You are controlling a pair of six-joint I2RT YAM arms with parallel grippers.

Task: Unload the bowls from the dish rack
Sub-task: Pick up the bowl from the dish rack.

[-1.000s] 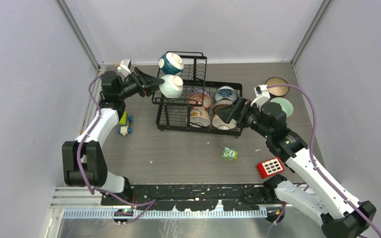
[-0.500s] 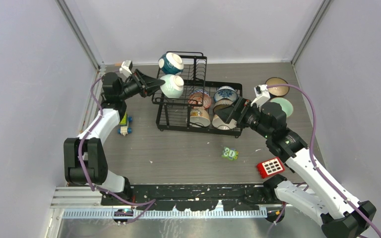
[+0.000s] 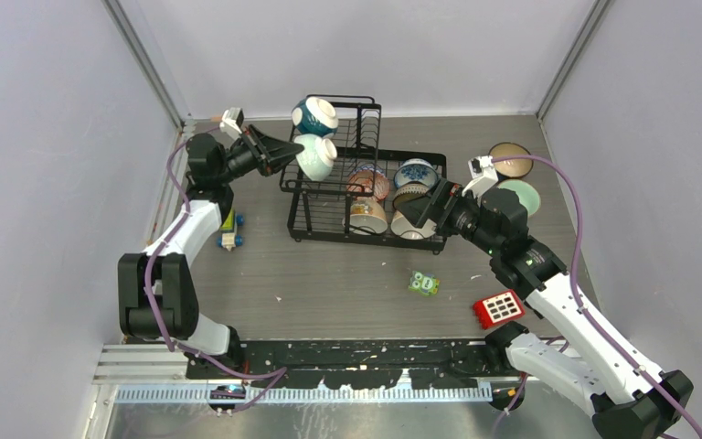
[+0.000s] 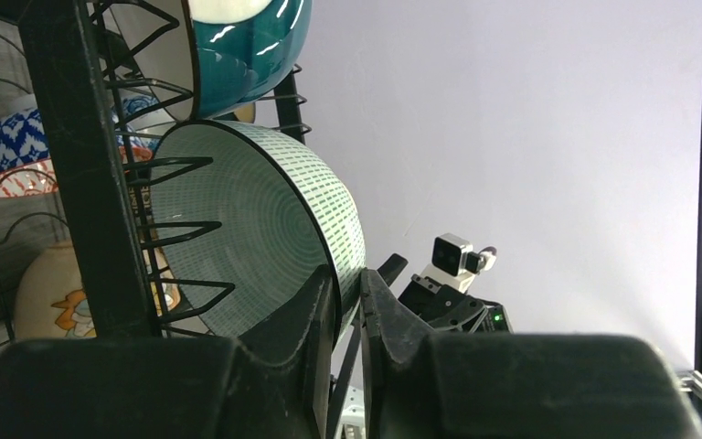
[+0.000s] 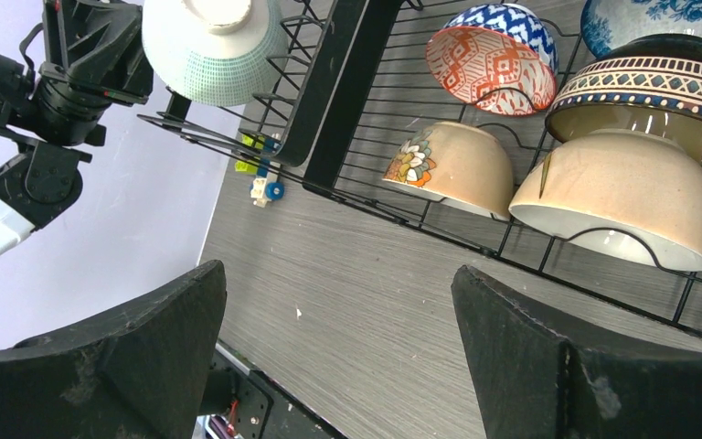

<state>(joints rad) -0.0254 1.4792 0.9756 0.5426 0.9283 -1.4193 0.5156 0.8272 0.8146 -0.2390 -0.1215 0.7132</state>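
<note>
Left gripper just clamped down. A sec ago the jaws stood open around the rim of the mint bowl, now they pinch it w/ only the wall's thickness between them. Bowl's in the upper basket of the dish rack, on its side just below the teal bowl, and looks nudged a touch toward the arm. So imo the grasp is done and the lift-out comes next. Right gripper hasn't budged: jaws wide, nothing in them, hanging by the front right of the lower tray, facing the tan bowl. Brown bowl and pale green bowl already sit on the desk right of the rack. Re views: only the left wrist cam shows the pinch on the rim, plus rack wires crossing the bowl's mouth, which could snag. Top cam just shows fingers meeting the bowl. Right wrist cam gives the lower-tray bowls on their sides; top cam half hides those behind the arm.
</note>
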